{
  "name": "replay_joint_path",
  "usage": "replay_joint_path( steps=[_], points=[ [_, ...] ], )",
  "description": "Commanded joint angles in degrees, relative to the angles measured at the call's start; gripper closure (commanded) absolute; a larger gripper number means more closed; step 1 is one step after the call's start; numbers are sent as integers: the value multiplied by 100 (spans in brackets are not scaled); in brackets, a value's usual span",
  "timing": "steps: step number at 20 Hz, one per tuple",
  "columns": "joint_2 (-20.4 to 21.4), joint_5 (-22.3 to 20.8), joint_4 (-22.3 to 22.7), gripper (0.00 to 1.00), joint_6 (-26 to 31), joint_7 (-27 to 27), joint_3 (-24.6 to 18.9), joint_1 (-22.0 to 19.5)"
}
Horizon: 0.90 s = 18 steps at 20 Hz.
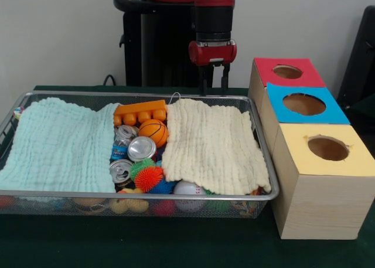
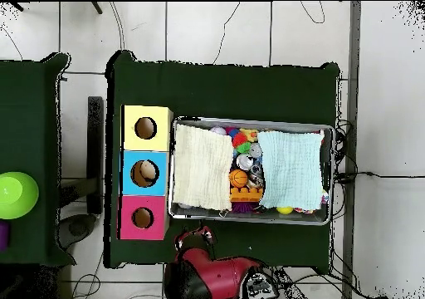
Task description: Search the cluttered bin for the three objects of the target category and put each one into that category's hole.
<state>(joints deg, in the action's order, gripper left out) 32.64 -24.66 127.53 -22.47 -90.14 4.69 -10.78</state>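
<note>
Three wooden boxes stand in a row beside the wire mesh bin [image 1: 258,140], each with a round hole in a coloured top: the red-topped box [image 1: 287,72] farthest back, the blue-topped box [image 1: 304,104] in the middle and the yellow-topped box [image 1: 328,149] nearest the camera in the front view. All stand on the dark green table [image 1: 176,244]. Inside the bin, a pale mint-green waffle cloth [image 1: 58,145] covers the left part and a cream waffle cloth [image 1: 211,145] covers the right part, leaving a strip of clutter open between them. In that strip lie an orange plastic building block [image 1: 140,111] at the back, a small orange basketball [image 1: 153,132] just in front of it, and silver drink cans [image 1: 141,148] beside and below the ball, one more can [image 1: 120,170] lying nearer the front. Closer still sit a spiky orange rubber ball [image 1: 149,178] touching a spiky green ball [image 1: 140,166], with a white baseball [image 1: 188,189] at the front wall, partly under the cream cloth. More balls show dimly through the mesh at the front. The red and black arm's gripper [image 1: 212,80] hangs above the bin's far rim, just behind the cream cloth, its two dark fingers [image 1: 225,77] parted and holding nothing. In the overhead view the arm [image 2: 207,271] sits outside the bin on the red box's side.
</note>
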Motion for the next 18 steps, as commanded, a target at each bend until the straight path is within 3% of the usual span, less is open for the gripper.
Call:
replay_joint_path(
  steps=[1, 18],
  points=[
    [100, 287, -1017, 0, 289, -871, -408, -157],
    [-17, 261, -1204, 0, 413, -817, -441, -163]
  ],
)
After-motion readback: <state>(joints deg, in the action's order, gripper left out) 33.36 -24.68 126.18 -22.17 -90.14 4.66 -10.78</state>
